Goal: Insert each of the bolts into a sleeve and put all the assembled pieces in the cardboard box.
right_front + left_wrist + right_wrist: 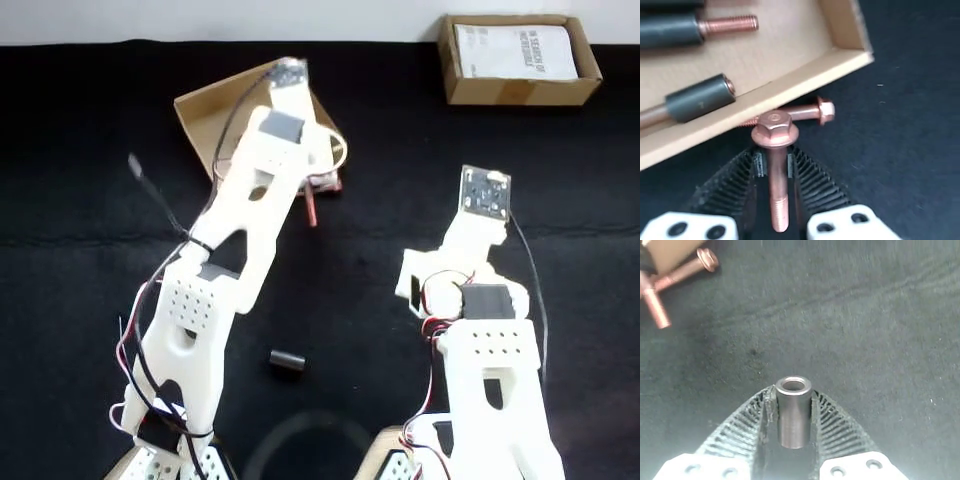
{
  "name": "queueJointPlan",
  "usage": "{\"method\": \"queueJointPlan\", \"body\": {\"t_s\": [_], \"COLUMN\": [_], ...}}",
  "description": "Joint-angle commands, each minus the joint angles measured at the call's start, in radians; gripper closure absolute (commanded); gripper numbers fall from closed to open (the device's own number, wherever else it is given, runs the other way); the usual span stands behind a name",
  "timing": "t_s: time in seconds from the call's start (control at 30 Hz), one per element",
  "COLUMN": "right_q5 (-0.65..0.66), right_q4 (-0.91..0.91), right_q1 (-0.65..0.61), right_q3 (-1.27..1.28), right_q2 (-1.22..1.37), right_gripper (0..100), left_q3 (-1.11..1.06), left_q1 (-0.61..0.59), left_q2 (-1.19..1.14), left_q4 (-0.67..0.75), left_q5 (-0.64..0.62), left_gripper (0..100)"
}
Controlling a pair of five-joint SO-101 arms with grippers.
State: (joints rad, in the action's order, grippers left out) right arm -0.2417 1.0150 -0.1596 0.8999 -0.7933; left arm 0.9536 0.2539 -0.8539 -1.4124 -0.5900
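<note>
My left gripper (775,156) is shut on a copper bolt (776,172), head pointing away, just outside the cardboard box (805,75). In the high view this bolt (312,209) hangs at the box's (200,115) near right corner. A second bolt (812,112) lies on the cloth against the box wall. Inside the box lie assembled pieces (699,98), grey sleeves with bolts through them. My right gripper (792,396) is shut on a grey sleeve (792,412), bore facing away, over bare cloth. Another sleeve (287,362) lies loose between the arm bases.
A second cardboard box (518,60) holding a printed booklet stands at the back right. Black cloth covers the table (400,150). Cables run along both arms. The two bolts (685,272) show far off in the right wrist view.
</note>
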Motion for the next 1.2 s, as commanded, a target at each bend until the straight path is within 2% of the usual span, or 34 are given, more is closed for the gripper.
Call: {"method": "queueJointPlan", "body": {"t_s": [0.0, 0.13, 0.23, 0.3, 0.53, 0.63, 0.77, 0.97, 1.07, 1.17], "right_q5": [0.011, 0.009, 0.003, 0.003, 0.011, 0.012, 0.043, 0.107, 0.140, 0.158], "right_q4": [-0.054, -0.104, -0.096, -0.084, -0.087, -0.085, -0.085, -0.088, -0.085, -0.085], "right_q1": [-0.004, -0.045, -0.102, -0.131, -0.243, -0.254, -0.257, -0.257, -0.257, -0.259], "right_q3": [-0.010, -0.013, -0.054, -0.079, -0.085, -0.085, -0.084, -0.064, -0.064, -0.064], "right_q2": [-0.021, -0.030, -0.036, -0.082, -0.367, -0.437, -0.489, -0.559, -0.591, -0.616], "right_gripper": [99.1, 99.1, 99.1, 99.1, 99.1, 99.1, 99.1, 99.1, 99.1, 99.1], "left_q3": [0.254, 0.552, 0.730, 0.707, 0.697, 0.696, 0.696, 0.685, 0.590, 0.398], "left_q1": [0.038, 0.070, 0.088, 0.082, 0.019, 0.007, 0.012, 0.012, 0.013, 0.013], "left_q2": [0.019, 0.019, 0.027, 0.102, 0.381, 0.490, 0.634, 0.817, 0.934, 1.076], "left_q4": [-0.138, -0.293, -0.359, -0.359, -0.362, -0.362, -0.364, -0.364, -0.364, -0.364], "left_q5": [0.003, 0.006, 0.110, 0.164, 0.172, 0.184, 0.311, 0.394, 0.410, 0.411], "left_gripper": [99, 99, 99, 99, 99, 99, 99, 99, 99, 99]}}
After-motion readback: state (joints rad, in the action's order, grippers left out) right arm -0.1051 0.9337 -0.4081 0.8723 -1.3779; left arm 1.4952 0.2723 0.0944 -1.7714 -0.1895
